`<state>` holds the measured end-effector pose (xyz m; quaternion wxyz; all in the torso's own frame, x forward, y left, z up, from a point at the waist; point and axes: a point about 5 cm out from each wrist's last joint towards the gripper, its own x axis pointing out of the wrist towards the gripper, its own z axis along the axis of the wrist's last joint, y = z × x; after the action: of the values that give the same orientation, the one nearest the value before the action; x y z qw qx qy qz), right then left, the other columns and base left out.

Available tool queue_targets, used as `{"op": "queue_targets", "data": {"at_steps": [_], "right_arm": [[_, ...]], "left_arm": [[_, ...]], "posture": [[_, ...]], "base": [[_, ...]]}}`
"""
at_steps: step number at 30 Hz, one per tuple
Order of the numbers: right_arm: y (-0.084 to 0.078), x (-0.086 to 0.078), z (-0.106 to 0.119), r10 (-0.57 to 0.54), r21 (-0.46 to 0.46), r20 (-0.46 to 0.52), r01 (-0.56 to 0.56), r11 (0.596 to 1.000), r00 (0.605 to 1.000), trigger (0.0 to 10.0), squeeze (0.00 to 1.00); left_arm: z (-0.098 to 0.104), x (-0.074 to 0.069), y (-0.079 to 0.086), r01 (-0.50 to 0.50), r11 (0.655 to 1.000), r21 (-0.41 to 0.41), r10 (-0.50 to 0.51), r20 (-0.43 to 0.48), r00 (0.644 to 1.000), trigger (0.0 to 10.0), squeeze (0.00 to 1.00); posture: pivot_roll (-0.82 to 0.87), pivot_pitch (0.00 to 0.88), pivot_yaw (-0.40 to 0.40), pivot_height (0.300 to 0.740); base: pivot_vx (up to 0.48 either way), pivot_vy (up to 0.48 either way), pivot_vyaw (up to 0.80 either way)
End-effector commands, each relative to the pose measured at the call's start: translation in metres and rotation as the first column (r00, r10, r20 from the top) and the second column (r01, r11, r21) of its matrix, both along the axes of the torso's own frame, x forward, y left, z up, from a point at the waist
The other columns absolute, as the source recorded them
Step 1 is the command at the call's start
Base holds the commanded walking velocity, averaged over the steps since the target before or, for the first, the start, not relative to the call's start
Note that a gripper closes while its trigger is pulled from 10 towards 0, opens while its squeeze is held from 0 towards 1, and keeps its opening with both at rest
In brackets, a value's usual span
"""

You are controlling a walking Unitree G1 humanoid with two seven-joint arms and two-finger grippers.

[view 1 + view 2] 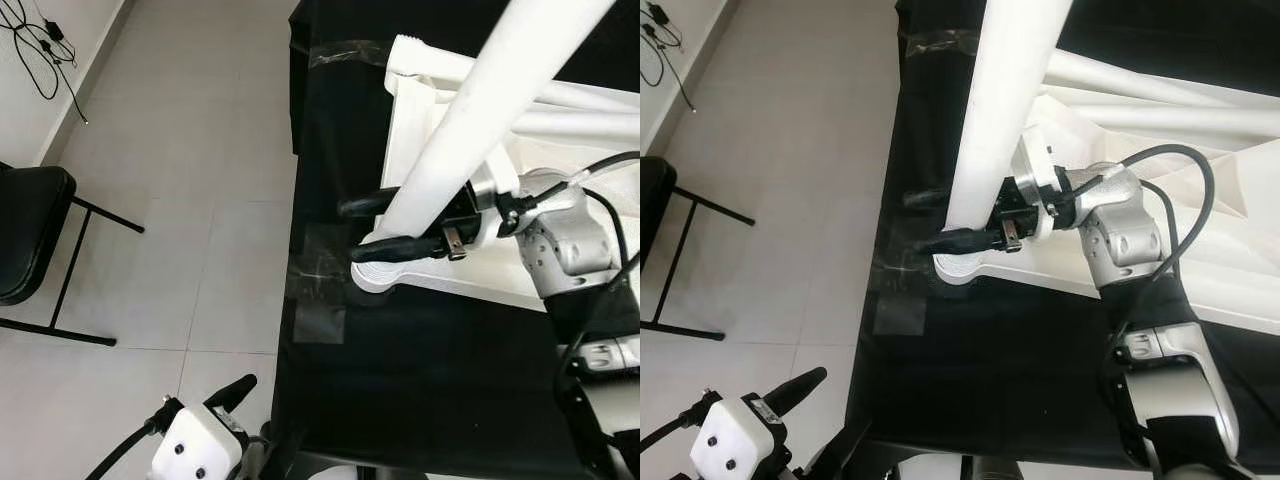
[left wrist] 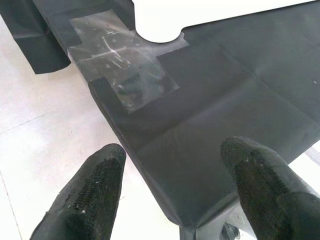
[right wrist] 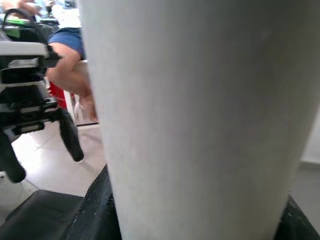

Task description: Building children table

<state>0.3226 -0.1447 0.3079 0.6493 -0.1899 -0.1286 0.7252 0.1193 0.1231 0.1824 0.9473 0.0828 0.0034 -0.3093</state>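
Black-covered work table [image 1: 430,400]: take this as your landmark. It carries the white tabletop panel [image 1: 1200,270], lying flat with its rounded corner near the table's taped edge.

White table leg [image 1: 1005,110]: stands nearly upright on that rounded corner, its long axis running up toward the head camera with a slight tilt. Foot appears seated at the corner mount; you cannot see the joint itself.

Right gripper [image 1: 395,228]: your working arm. Its two black fingers [image 1: 400,248] are clamped around the leg well above the panel, one on each side. The right wrist view looks straight onto the leg.

Left gripper [image 2: 172,190]: hangs off the table's left edge over the floor, fingers spread, holding nothing. It sits well apart from the leg.

Judgement: the next move turns about the leg's upright axis, so keep that axis square to the panel.

Folding chair [image 1: 30,235]: on the floor, well clear of the table.
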Motion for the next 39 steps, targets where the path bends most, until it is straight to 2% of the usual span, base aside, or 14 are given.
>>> {"op": "queue_targets", "data": {"at_steps": [1,18,21,24,25,26,27,28,29,30,31,32,35,39], "right_arm": [[0.005,0.004,-0.039,-0.032,-0.103,-0.17,0.015,0.995,0.985,10.0,0.0],[0.004,0.01,-0.052,-0.214,-0.037,-0.216,0.211,0.977,0.953,10.0,0.0],[0.002,0.005,-0.054,-0.286,-0.029,-0.21,0.287,0.958,0.935,10.0,0.0],[-0.002,0.001,-0.059,-0.423,-0.032,-0.202,0.426,0.904,0.884,10.0,0.0],[-0.002,-0.002,-0.069,-0.589,-0.042,-0.207,0.595,0.803,0.781,10.0,0.0],[-0.002,-0.002,-0.069,-0.589,-0.042,-0.207,0.595,0.803,0.781,10.0,0.0],[-0.002,-0.01,-0.085,-0.806,-0.023,-0.255,0.83,0.557,0.533,10.0,0.0],[-0.008,-0.027,-0.102,-0.907,-0.054,-0.296,0.943,0.329,0.3,10.0,0.0],[-0.007,-0.045,-0.114,-0.932,-0.063,-0.326,0.98,0.19,0.16,10.0,0.0],[-0.007,-0.045,-0.114,-0.932,-0.063,-0.326,0.98,0.19,0.16,10.0,0.0],[-0.006,-0.055,-0.119,-0.933,-0.065,-0.344,0.988,0.138,0.108,10.0,0.0],[-0.006,-0.055,-0.119,-0.933,-0.065,-0.344,0.988,0.138,0.108,10.0,0.0],[0.018,-0.054,-0.117,-0.909,0.01,-0.387,0.986,0.164,0.156,10.0,0.0],[0.026,-0.053,-0.118,-0.899,0.016,-0.404,0.984,0.177,0.168,10.0,0.0]], "left_arm": [[-0.003,-0.002,-0.001,0.006,1.0,0.006,-0.006,-0.023,1.0,10.0,0.0],[-0.003,-0.002,0.0,0.001,1.0,0.005,-0.001,-0.02,1.0,10.0,0.0],[-0.003,-0.002,0.0,0.0,1.0,0.006,0.0,-0.021,1.0,10.0,0.0],[-0.004,-0.001,0.0,0.0,1.0,0.007,0.001,-0.021,1.0,10.0,0.0],[-0.004,-0.001,0.001,-0.002,1.0,0.008,0.003,-0.021,1.0,10.0,0.0],[-0.004,-0.001,0.001,-0.002,1.0,0.008,0.003,-0.021,1.0,10.0,0.0],[-0.005,0.0,0.002,-0.006,1.0,0.01,0.006,-0.019,1.0,10.0,0.0],[-0.005,0.0,0.002,-0.008,1.0,0.01,0.008,-0.018,1.0,10.0,0.0],[-0.006,0.002,0.003,-0.01,1.0,0.01,0.01,-0.015,1.0,10.0,0.0],[-0.006,0.002,0.003,-0.01,1.0,0.01,0.01,-0.015,1.0,10.0,0.0],[-0.006,0.004,0.003,-0.011,1.0,0.009,0.011,-0.014,1.0,10.0,0.0],[-0.006,0.004,0.003,-0.011,1.0,0.009,0.011,-0.014,1.0,10.0,0.0],[-0.008,0.01,0.004,0.003,1.0,0.02,-0.002,-0.005,1.0,10.0,0.0],[-0.01,0.013,0.005,0.001,1.0,0.023,-0.001,0.001,1.0,10.0,0.0]], "posture": [[0.09,0.425,-0.013,0.74],[0.08,0.431,-0.013,0.74],[0.08,0.43,-0.016,0.74],[0.07,0.426,-0.028,0.74],[0.06,0.421,-0.033,0.74],[0.06,0.421,-0.033,0.74],[0.05,0.417,-0.036,0.74],[0.05,0.417,-0.036,0.74],[0.05,0.411,-0.015,0.74],[0.05,0.411,-0.015,0.74],[0.05,0.411,-0.015,0.74],[0.05,0.411,-0.015,0.74],[0.05,0.379,0.003,0.74],[0.05,0.367,0.001,0.74]], "base": [[0.0,0.0,0.0],[0.0,0.0,0.0],[0.0,0.0,0.0],[0.0,0.0,0.0],[0.0,0.0,0.0],[0.0,0.0,0.0],[0.0,0.0,0.0],[0.0,0.0,0.0],[0.0,0.0,0.0],[0.0,0.0,0.0],[0.0,0.0,0.0],[0.0,0.0,0.0],[0.0,0.0,0.0],[0.0,0.0,0.0]]}}
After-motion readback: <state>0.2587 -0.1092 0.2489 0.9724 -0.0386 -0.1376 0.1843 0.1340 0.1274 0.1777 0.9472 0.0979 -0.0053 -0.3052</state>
